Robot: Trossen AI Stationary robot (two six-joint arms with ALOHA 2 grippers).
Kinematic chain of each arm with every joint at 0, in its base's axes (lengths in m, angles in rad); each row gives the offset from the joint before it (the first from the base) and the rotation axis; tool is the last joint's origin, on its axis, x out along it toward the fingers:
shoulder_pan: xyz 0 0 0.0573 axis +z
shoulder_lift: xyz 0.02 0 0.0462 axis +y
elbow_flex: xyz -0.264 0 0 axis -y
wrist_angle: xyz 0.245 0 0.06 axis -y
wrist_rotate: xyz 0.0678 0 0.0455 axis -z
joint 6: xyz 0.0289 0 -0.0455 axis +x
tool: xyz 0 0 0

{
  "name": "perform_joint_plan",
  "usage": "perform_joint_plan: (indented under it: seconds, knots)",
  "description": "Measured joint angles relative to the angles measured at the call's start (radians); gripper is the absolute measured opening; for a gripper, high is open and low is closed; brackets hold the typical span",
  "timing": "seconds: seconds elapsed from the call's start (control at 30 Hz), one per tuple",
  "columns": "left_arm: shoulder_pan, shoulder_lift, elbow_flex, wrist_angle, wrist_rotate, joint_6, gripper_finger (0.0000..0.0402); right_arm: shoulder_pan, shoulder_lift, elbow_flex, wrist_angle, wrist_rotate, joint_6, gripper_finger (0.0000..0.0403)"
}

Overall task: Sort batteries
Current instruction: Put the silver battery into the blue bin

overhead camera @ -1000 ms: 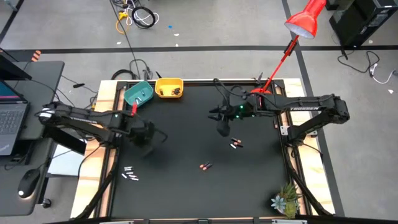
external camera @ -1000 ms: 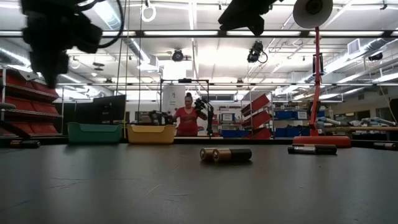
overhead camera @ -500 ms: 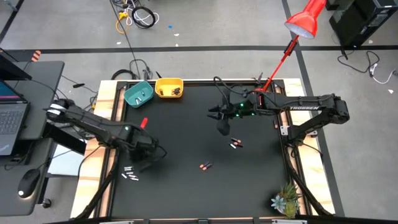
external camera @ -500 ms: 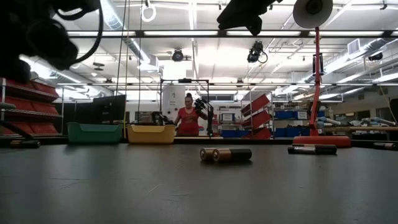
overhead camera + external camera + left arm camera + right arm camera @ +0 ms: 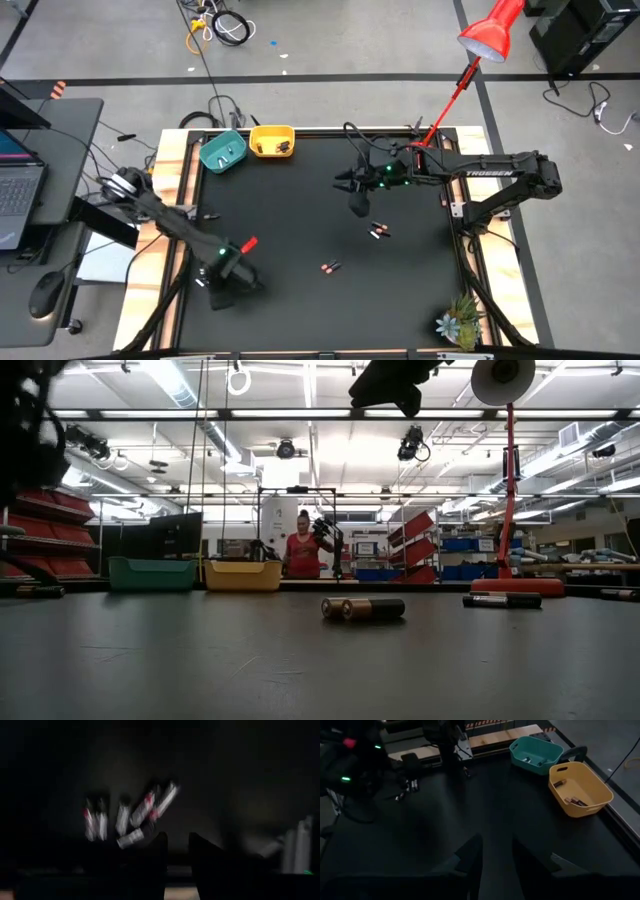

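Several whitish-silver batteries lie flat in a loose cluster at the table's left near corner. My left gripper hovers over them, slightly open and empty. Dark copper-ended batteries lie flat mid-table: a pair and another. My right gripper hangs above the table's far middle, open and empty. The teal bowl and the yellow bowl stand at the far left edge, each with a few batteries inside.
A red lamp rises from the far right corner. A small plant stands at the near right corner. A desk with a laptop sits left of the table. A person stands far off in the room behind.
My left arm has swung from beside the teal bowl toward the table's near edge and now hangs over the whitish batteries in the left near corner. The batteries have not moved.
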State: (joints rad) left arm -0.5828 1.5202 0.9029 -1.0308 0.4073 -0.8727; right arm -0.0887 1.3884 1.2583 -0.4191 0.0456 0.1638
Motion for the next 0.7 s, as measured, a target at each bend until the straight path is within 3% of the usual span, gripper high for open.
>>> perform_joint_plan:
  seconds: [0.2,0.3,0.47,0.7]
  knots:
    - [-0.152,-0.052,0.086,0.073,-0.400,-0.032,0.0086,0.000,0.000,0.000,0.000,-0.023,0.028,0.0115]
    - [-0.261,-0.086,0.083,0.104,-0.542,-0.123,0.0085,0.006,0.000,0.000,-0.001,-0.029,0.049,0.0115]
    - [-0.418,-0.099,0.047,0.090,-0.552,-0.257,0.0085,0.017,0.000,0.000,-0.001,-0.032,0.049,0.0115]
    - [-0.493,-0.090,0.041,0.073,-0.557,-0.165,0.0087,0.016,0.000,0.000,-0.001,-0.034,0.056,0.0115]
